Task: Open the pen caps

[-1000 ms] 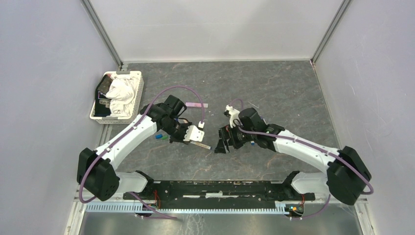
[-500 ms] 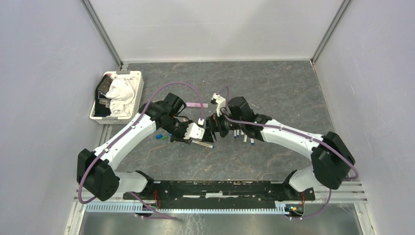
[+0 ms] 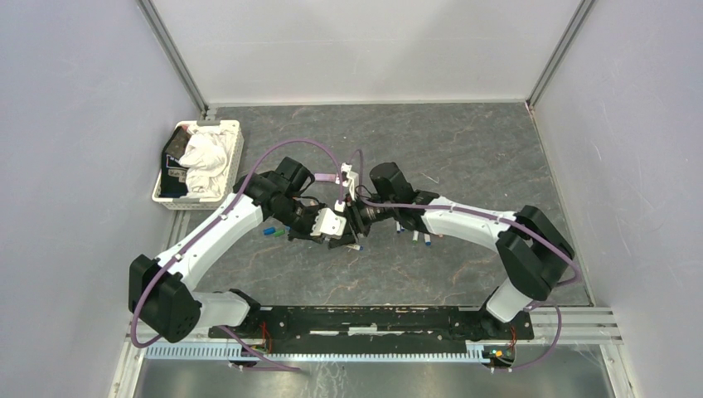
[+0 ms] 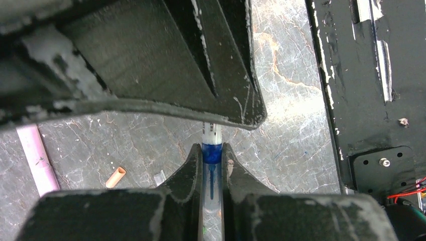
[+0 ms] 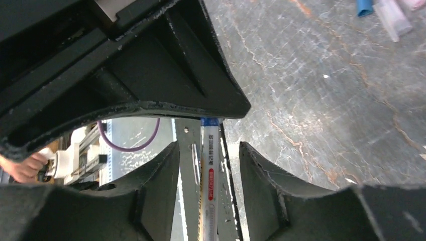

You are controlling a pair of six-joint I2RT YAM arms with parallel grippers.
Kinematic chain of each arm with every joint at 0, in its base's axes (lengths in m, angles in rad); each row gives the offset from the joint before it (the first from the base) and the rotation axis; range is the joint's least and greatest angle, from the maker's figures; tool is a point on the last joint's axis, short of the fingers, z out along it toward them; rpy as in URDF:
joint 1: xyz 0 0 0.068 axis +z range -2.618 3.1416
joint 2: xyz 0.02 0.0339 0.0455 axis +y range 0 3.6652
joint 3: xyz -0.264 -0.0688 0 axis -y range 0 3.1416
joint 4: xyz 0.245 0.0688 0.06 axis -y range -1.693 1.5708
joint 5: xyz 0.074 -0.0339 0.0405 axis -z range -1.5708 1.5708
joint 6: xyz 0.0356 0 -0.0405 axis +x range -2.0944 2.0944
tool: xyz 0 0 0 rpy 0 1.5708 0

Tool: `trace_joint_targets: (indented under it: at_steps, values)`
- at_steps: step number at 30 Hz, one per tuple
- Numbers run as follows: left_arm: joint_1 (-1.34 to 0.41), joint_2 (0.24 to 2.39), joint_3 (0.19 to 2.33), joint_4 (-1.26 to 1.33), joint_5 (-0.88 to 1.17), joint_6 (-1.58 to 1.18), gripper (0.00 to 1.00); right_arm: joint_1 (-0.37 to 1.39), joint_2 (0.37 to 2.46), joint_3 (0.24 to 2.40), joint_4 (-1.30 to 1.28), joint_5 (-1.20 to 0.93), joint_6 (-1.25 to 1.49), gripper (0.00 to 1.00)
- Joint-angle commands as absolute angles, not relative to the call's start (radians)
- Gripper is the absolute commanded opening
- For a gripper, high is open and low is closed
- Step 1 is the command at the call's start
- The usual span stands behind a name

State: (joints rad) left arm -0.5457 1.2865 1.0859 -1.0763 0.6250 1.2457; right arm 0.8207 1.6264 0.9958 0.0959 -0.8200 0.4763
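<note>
Blue plastic sits pinched in the left gripper (image 4: 211,150), whose jaws are clamped on the blue cap (image 4: 211,154) of a pen. The pen's white barrel (image 5: 209,170) runs straight ahead of that gripper into the right gripper (image 5: 208,150). The right jaws straddle the barrel with a gap on each side, apart and not yet gripping. This cap looks unpulled, so closing on the barrel and drawing it off are probably what is left here. Farther out on the table (image 4: 291,125), a loose orange cap (image 4: 115,176) lies beside the left gripper, near a pink marker (image 4: 34,158). Well beyond the right gripper lies a loose blue piece (image 5: 364,6), likely another cap. Some caps seem to be off already; how many remain I cannot tell.
</note>
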Motion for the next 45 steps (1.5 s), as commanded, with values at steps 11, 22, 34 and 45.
trace_joint_targets:
  at_steps: [11,22,34,45]
  values:
    - [-0.548,1.269,1.127,-1.04,0.595,1.193,0.02,0.837,1.77,1.16,0.002,-0.98,0.434,0.15]
    - [-0.548,1.283,1.129,-1.05,0.541,1.272,0.02,0.828,1.863,1.289,-0.171,-0.934,0.353,0.0]
    - [-0.237,1.355,1.213,-1.213,0.454,1.554,0.02,0.731,1.473,0.695,-0.159,-0.927,0.31,0.0]
    - [-0.435,1.241,1.096,-1.113,0.329,1.432,0.02,0.746,1.513,0.799,-0.145,-0.938,0.312,0.0]
